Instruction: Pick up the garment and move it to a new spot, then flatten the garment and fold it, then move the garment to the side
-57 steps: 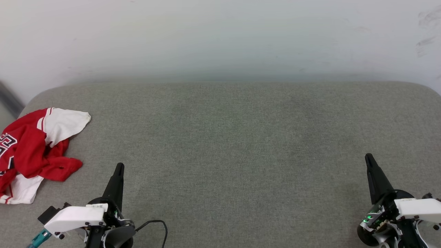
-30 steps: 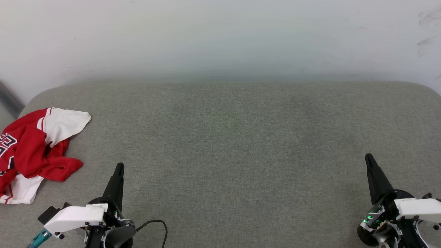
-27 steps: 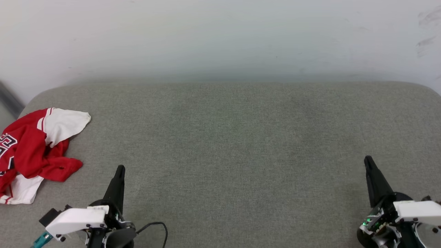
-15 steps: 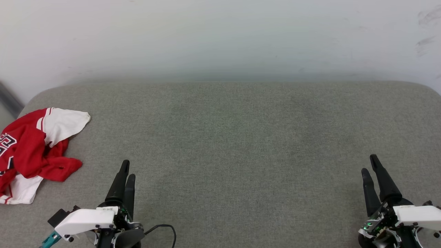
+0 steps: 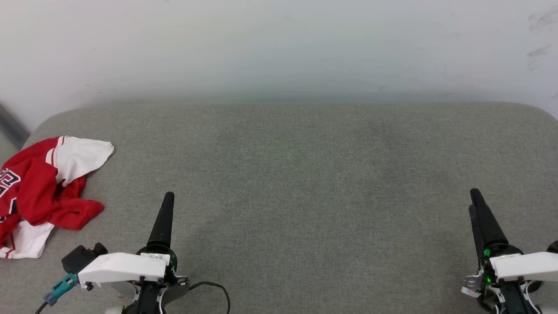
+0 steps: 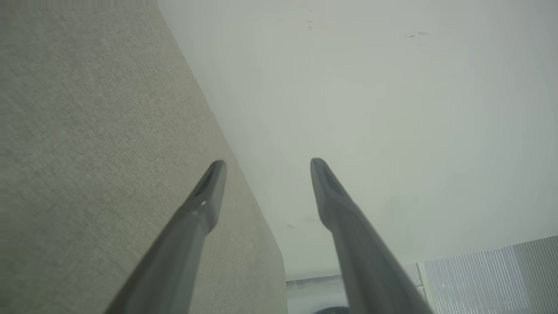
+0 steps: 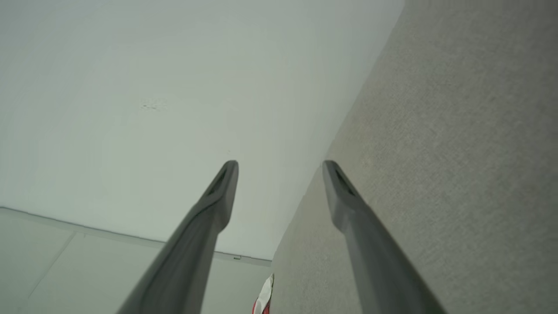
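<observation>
Garment lies crumpled at the left edge of the grey cushion, its long axis running near to far. Nearest the camera, left gripper and right gripper both hold their fingers apart and empty. The heap sits near, leftward of the left gripper's tips, so that arm is clearly closer, the right well apart across the cushion.

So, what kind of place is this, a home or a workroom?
Most likely a bare indoor test room, not a home: a grey fabric-covered surface stands against a plain white wall, and the garment lies crumpled at its left edge.
</observation>
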`<state>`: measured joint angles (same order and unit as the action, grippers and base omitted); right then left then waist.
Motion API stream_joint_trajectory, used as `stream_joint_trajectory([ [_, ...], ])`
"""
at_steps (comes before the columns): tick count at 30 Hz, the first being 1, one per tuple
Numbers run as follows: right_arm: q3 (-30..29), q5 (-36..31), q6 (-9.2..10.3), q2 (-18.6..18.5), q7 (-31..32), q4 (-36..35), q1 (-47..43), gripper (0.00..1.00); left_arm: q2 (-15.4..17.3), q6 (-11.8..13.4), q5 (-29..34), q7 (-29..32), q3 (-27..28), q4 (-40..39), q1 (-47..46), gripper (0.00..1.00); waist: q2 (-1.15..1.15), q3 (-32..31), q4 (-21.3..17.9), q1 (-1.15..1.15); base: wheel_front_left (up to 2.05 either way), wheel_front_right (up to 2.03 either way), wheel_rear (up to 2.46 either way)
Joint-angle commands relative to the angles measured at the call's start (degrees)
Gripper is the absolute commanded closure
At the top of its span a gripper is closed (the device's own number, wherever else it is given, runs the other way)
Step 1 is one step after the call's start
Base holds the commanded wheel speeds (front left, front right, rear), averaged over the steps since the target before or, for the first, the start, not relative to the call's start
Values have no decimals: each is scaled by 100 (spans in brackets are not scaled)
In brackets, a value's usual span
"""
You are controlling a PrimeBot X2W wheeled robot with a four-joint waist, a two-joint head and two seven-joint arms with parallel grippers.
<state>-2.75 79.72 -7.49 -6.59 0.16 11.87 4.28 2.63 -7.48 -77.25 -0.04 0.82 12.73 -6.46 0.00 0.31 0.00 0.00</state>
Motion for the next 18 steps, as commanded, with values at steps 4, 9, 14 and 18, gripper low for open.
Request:
stream_joint_trajectory([
  [4,49,-732,0,-125,-120,-138,191,0,21,-1,704,-111,-33,-139,-203,0,0,-1,1,0,0,0,0],
  [9,90,-1674,0,-155,-233,-139,194,0,22,-1,1626,-221,-93,-146,-219,0,0,-3,4,0,0,0,0],
  [14,124,-2482,0,-154,-335,-160,205,0,44,19,2426,-324,-178,-104,-237,0,0,-5,4,0,0,0,0],
  [18,157,-2992,0,-151,-414,-188,197,0,109,77,2938,-404,-253,-74,-249,0,0,-9,5,0,0,0,0],
])
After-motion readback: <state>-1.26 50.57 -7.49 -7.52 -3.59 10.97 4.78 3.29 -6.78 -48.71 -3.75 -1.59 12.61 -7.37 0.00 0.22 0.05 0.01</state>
